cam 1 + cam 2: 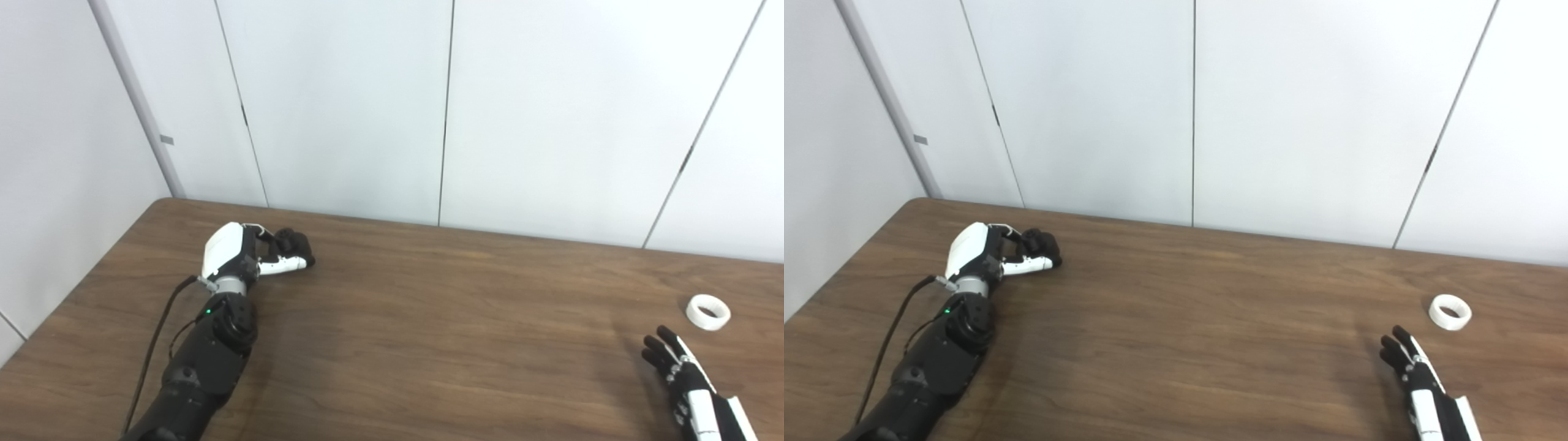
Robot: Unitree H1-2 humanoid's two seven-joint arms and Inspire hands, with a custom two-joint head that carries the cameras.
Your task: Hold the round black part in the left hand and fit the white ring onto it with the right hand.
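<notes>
My left hand (257, 254) rests on the brown table (429, 318) at the far left. Its fingers and thumb are closed around a round black part (293, 241), of which only a dark lump shows between them. The same hand shows in the right eye view (998, 252). The white ring (708, 312) lies flat on the table at the far right, also seen in the right eye view (1450, 312). My right hand (680, 373) is open and empty, fingers stretched toward the ring, a short way below and left of it, not touching it.
White wall panels (343, 110) stand right behind the table's far edge. A black cable (153, 349) runs along my left forearm. The table's left edge slants close to my left arm.
</notes>
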